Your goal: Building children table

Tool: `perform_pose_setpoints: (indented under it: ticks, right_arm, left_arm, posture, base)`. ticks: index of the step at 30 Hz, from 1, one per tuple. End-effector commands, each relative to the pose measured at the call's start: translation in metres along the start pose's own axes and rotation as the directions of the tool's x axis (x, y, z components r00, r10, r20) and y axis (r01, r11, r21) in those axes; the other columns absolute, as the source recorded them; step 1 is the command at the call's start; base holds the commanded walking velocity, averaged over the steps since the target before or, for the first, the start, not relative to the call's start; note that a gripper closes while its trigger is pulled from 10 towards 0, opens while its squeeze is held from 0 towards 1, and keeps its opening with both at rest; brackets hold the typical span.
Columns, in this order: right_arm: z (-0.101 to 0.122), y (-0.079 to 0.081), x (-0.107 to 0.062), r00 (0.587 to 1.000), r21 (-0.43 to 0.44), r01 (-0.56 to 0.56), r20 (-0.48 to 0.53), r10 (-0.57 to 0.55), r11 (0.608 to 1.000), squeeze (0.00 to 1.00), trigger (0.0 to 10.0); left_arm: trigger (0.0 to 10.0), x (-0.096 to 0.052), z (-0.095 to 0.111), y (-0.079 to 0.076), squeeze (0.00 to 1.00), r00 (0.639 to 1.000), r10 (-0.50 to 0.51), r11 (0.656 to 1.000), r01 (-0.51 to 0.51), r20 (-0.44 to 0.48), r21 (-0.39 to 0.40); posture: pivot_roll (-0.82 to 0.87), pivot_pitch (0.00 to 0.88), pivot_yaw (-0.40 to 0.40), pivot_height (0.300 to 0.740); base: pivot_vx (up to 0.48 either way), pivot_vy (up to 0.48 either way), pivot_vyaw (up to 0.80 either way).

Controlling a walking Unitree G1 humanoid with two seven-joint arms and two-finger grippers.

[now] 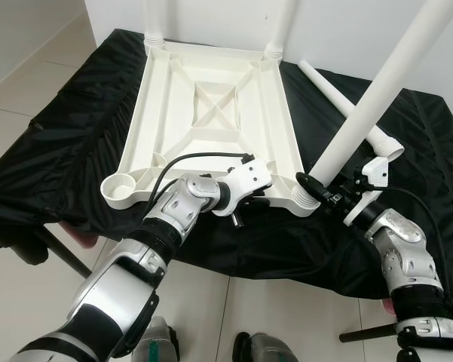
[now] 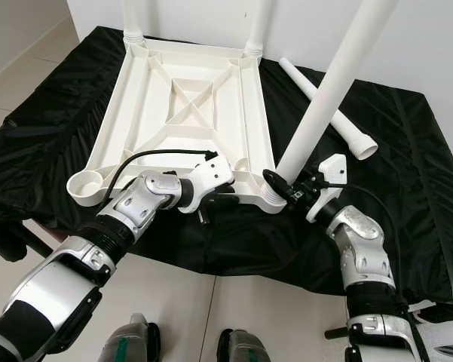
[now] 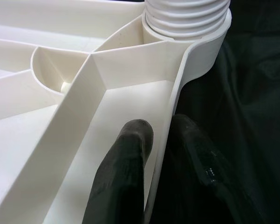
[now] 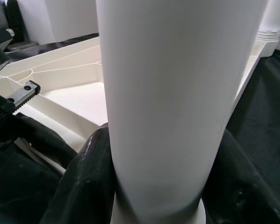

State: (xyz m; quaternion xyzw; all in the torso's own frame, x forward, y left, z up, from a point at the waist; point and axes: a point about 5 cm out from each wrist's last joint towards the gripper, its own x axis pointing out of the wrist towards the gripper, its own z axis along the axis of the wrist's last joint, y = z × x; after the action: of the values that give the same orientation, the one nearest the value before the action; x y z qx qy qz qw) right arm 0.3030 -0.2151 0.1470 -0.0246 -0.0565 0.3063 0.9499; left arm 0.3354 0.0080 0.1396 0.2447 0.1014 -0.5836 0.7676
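Note:
A white plastic table top [image 1: 166, 98] lies upside down on a black cloth. My left gripper [image 1: 250, 202] is shut on its near rim [image 3: 174, 102], one finger [image 3: 126, 172] inside the rim and one outside. My right gripper [image 1: 314, 185] is shut on a white leg [image 1: 377, 90] near its base. That leg leans up to the right, with its threaded end [image 3: 186, 16] at the near right corner socket. The right fingers [image 4: 84, 182] wrap both sides of the leg [image 4: 172, 93]. Two more legs [image 1: 155, 19] stand in the far corners. The near left socket [image 1: 120, 187] holds nothing.
A loose white leg [image 1: 339, 98] lies on the cloth [image 1: 75, 136] behind the right gripper. The cloth-covered table ends just in front of me, with tiled floor [image 1: 30, 83] to the left. A white wall rises behind.

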Motion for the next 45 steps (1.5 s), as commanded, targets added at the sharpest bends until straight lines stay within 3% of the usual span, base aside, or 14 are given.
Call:
perform_pose_setpoints:
  ticks: [1, 14, 21, 24, 30, 31, 38, 44, 45]
  right_arm:
    - [-0.007, -0.001, -0.006, 0.999, 0.043, 0.051, -0.016, -0.050, 0.998, 0.00, 10.0]
    - [-0.003, 0.025, 0.005, 0.983, 0.071, 0.174, 0.039, -0.177, 0.982, 0.00, 10.0]
    - [0.002, 0.058, 0.024, 0.939, 0.111, 0.325, 0.077, -0.334, 0.939, 0.00, 10.0]
    - [0.003, 0.062, 0.026, 0.934, 0.113, 0.338, 0.079, -0.347, 0.934, 0.00, 10.0]
    - [0.002, 0.077, 0.040, 0.878, 0.144, 0.466, 0.048, -0.476, 0.873, 0.00, 10.0]
    - [0.001, 0.082, 0.046, 0.852, 0.150, 0.515, 0.024, -0.524, 0.844, 0.00, 10.0]
    - [0.001, 0.083, 0.046, 0.819, 0.156, 0.565, 0.005, -0.573, 0.810, 0.00, 10.0]
    - [0.003, 0.076, 0.041, 0.814, 0.142, 0.573, 0.020, -0.581, 0.807, 0.00, 10.0]
    - [0.004, 0.075, 0.040, 0.815, 0.154, 0.569, 0.023, -0.579, 0.808, 0.38, 10.0]
  left_arm:
    - [10.0, -0.001, 0.016, 0.005, 0.00, 0.999, -0.005, 0.998, 0.003, 0.035, 0.056]
    - [10.0, 0.000, 0.016, 0.003, 0.00, 0.999, -0.008, 0.998, 0.006, 0.037, 0.055]
    - [10.0, 0.001, 0.015, 0.001, 0.00, 0.999, -0.014, 0.999, 0.012, 0.037, 0.053]
    - [10.0, 0.001, 0.015, 0.001, 0.00, 0.999, -0.014, 0.999, 0.012, 0.037, 0.053]
    - [10.0, 0.001, 0.015, 0.002, 0.00, 0.999, -0.013, 0.999, 0.011, 0.038, 0.049]
    - [10.0, 0.001, 0.016, 0.002, 0.00, 0.999, -0.012, 0.999, 0.010, 0.039, 0.048]
    - [10.0, 0.000, 0.016, 0.002, 0.00, 0.999, -0.010, 0.999, 0.009, 0.040, 0.045]
    - [10.0, 0.000, 0.016, 0.002, 0.00, 0.999, -0.011, 0.999, 0.009, 0.040, 0.045]
    - [10.0, 0.000, 0.016, 0.002, 0.00, 0.999, -0.011, 0.999, 0.009, 0.040, 0.045]
  posture:
    - [-0.03, 0.036, -0.046, 0.740]
    - [-0.03, 0.034, -0.053, 0.740]
    - [-0.03, 0.036, -0.053, 0.740]
    - [-0.03, 0.036, -0.054, 0.740]
    - [-0.02, 0.042, -0.058, 0.740]
    - [-0.02, 0.043, -0.057, 0.740]
    - [-0.02, 0.045, -0.056, 0.740]
    - [-0.03, 0.046, -0.054, 0.740]
    - [-0.03, 0.047, -0.053, 0.740]
  base:
    - [0.000, 0.000, 0.00]
    - [0.000, 0.000, 0.00]
    - [0.000, 0.000, 0.00]
    - [0.000, 0.000, 0.00]
    - [0.000, 0.000, 0.00]
    - [0.000, 0.000, 0.00]
    - [0.000, 0.000, 0.00]
    - [0.000, 0.000, 0.00]
    - [0.000, 0.000, 0.00]
